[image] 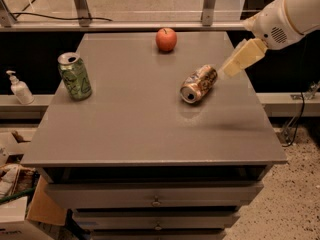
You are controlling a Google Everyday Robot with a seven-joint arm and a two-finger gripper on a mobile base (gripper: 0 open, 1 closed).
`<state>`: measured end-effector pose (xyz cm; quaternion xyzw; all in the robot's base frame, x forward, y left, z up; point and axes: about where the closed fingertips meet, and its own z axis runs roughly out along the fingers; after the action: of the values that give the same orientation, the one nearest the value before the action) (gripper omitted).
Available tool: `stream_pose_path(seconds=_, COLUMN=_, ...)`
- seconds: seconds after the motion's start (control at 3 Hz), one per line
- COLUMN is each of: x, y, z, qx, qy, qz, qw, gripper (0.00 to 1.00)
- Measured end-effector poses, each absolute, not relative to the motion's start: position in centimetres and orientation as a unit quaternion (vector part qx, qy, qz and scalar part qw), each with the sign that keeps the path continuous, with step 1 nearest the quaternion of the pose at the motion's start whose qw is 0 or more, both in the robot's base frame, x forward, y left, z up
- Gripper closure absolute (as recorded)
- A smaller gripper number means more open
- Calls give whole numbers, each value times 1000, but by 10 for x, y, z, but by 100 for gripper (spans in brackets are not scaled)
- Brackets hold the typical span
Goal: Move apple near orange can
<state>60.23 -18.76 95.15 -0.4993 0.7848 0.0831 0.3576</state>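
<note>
A small red-orange apple (166, 39) sits near the far edge of the grey table (125, 129), at the middle. The orange can (198, 83) lies on its side right of centre, its silver top facing the front left. My gripper (241, 58) hangs from the white arm at the upper right, above the table's right side, just right of the can and well right of the apple. It holds nothing that I can see.
A green can (75, 76) stands upright on the table's left side. A white pump bottle (18, 88) stands on a low ledge to the left. Drawers sit under the tabletop, boxes on the floor at lower left. A metal frame runs behind the table.
</note>
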Motion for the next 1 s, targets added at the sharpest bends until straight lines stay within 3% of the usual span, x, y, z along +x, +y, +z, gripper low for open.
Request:
stream_pose_path(seconds=0.33, x=670, y=-152, z=942, qx=-468, qy=787, qz=107, qw=387, gripper=0)
stream_pose_path(seconds=1.0, x=679, y=-142, z=938, qx=-459, qy=786, qz=116, qw=398, gripper=0)
